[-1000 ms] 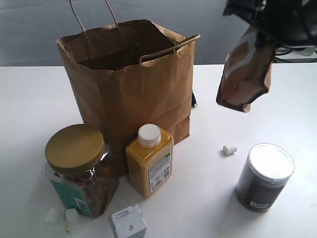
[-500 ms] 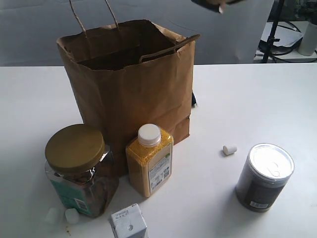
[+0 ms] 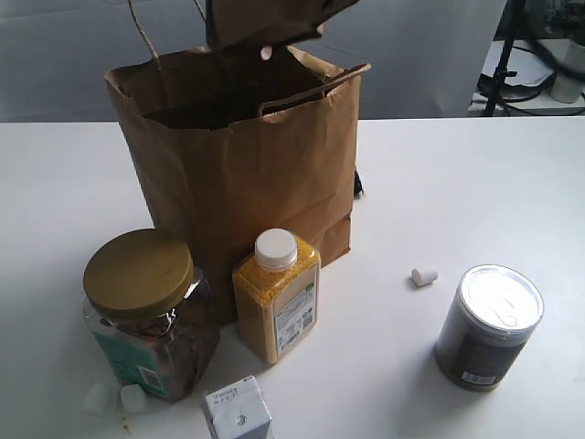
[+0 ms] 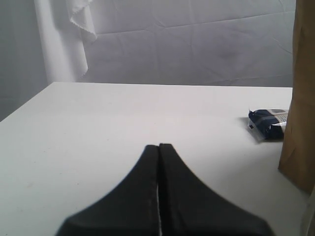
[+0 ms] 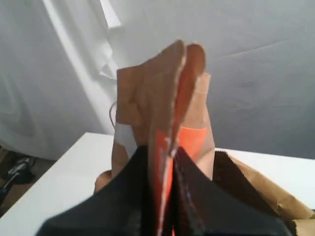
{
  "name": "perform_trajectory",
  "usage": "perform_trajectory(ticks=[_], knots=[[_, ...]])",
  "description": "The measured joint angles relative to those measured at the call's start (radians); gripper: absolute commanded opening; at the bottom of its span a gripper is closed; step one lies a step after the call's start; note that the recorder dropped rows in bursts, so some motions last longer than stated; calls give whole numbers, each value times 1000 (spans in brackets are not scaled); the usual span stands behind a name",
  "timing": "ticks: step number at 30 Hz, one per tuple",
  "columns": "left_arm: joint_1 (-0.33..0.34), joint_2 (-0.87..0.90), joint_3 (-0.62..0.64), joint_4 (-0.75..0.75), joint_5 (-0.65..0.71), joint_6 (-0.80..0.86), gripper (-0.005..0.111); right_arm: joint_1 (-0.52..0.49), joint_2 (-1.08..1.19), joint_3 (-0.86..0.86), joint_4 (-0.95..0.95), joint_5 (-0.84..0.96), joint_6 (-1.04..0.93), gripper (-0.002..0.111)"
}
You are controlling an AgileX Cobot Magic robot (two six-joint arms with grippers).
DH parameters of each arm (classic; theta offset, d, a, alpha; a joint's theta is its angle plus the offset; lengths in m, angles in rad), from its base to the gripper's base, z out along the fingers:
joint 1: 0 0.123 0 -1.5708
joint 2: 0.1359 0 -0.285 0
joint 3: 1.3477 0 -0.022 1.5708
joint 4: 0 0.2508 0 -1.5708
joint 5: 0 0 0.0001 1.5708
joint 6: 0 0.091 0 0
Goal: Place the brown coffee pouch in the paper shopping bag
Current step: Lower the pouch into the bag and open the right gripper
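The brown coffee pouch (image 3: 260,23) hung just above the open mouth of the paper shopping bag (image 3: 247,174), clamped in the right gripper (image 5: 160,164), apparently so that a release would drop it inside.

The paper shopping bag (image 3: 256,174) is matt, creased kraft paper.

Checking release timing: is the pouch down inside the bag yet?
No, the pouch hangs above the open top of the bag, clamped in the right gripper.
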Motion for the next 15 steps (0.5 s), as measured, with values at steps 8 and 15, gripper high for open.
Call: perform_trajectory(ticks=[8, 15], knots=[[0, 0, 0, 0, 0, 0, 0, 2, 111, 0, 0, 0, 0, 0], [0, 0, 0, 0, 0, 0, 0, 2, 134, 0, 10, 0, 0, 27]])
